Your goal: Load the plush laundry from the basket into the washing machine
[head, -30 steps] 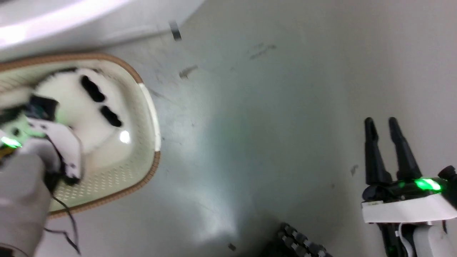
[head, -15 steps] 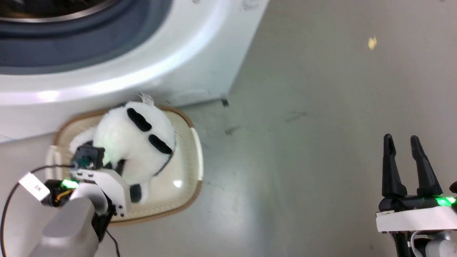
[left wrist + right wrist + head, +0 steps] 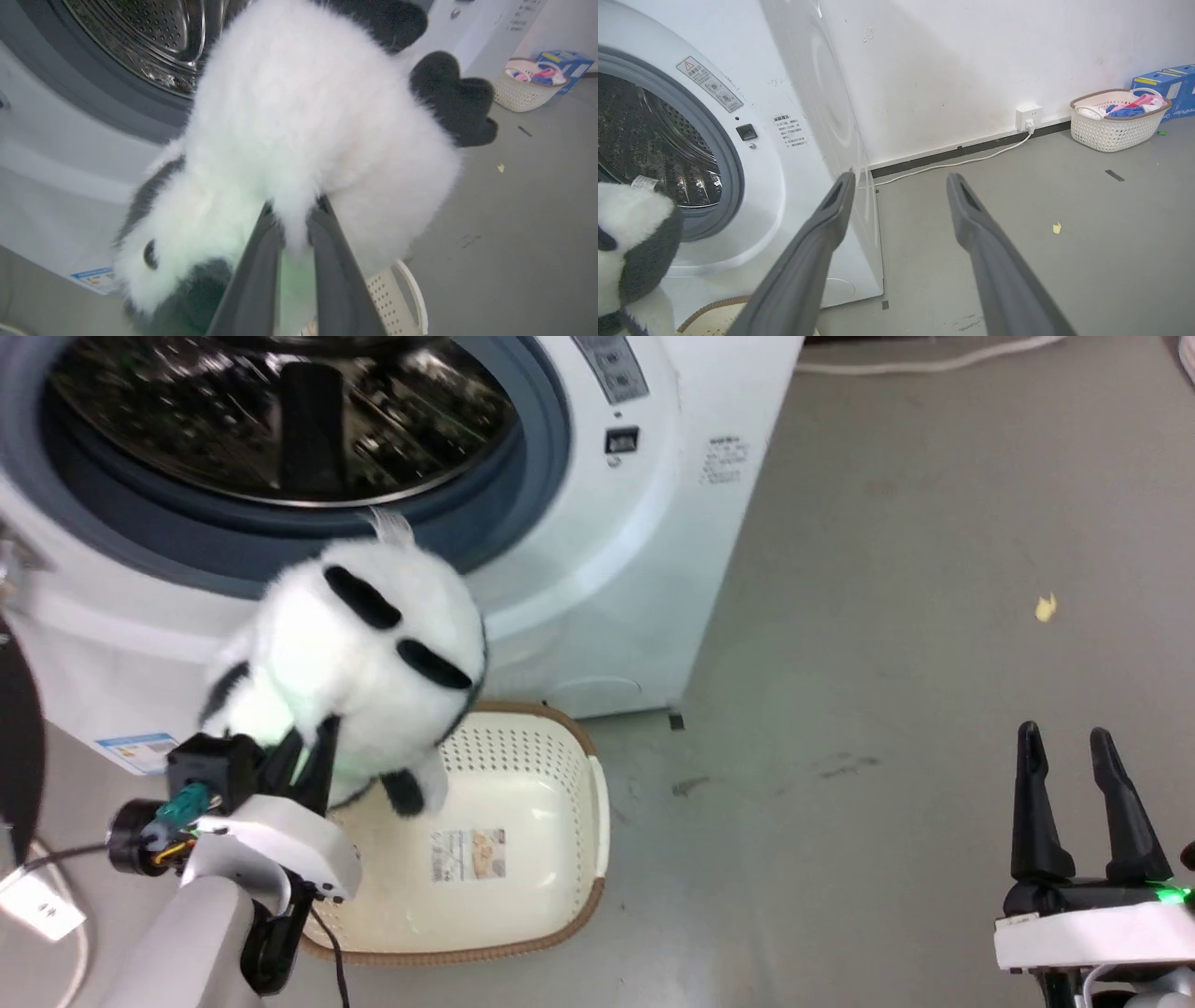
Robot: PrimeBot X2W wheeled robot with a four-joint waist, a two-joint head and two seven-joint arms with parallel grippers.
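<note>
The left gripper pinches the plush panda from below. In the left wrist view its two dark fingers are pressed into the white fur with only a thin fold of plush between them. The panda hangs in the air above the far left part of the cream basket, which stands on the floor just in front of the washing machine and holds nothing but its label.

The important relation is the one between the toy and the porthole. The panda is in front of the lower right part of the grey gasket, and the steel drum opens beyond it, farther away, higher and a little to the left. I judge that the next move must carry the toy up over the lip of the gasket and then forward into the drum. The rounded body is smaller than the opening, so it should pass.

The right gripper is at the near right, well apart, with fingers spread and nothing between them. The left arm is clearly the nearer one.
</note>
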